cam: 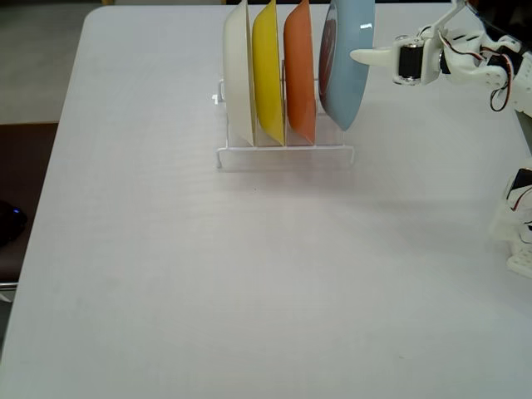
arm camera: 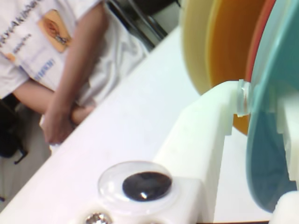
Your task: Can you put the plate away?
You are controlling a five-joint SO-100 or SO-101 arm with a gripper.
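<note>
The light blue-grey plate (cam: 347, 71) stands on edge, slightly tilted, at the right end of the clear dish rack (cam: 283, 155). Its lower rim hangs just above the rack's base. My white gripper (cam: 356, 56) reaches in from the right and is shut on the plate's upper rim. In the wrist view the plate (arm camera: 271, 154) fills the right side, clamped between the two white fingers (arm camera: 210, 135) of the gripper (arm camera: 259, 116). Whether the plate touches the rack cannot be told.
The rack holds a cream plate (cam: 238, 75), a yellow plate (cam: 267, 71) and an orange plate (cam: 299, 71), with a dark red patch on the underside of the blue one. A person (arm camera: 70, 70) stands at the table's far edge in the wrist view.
</note>
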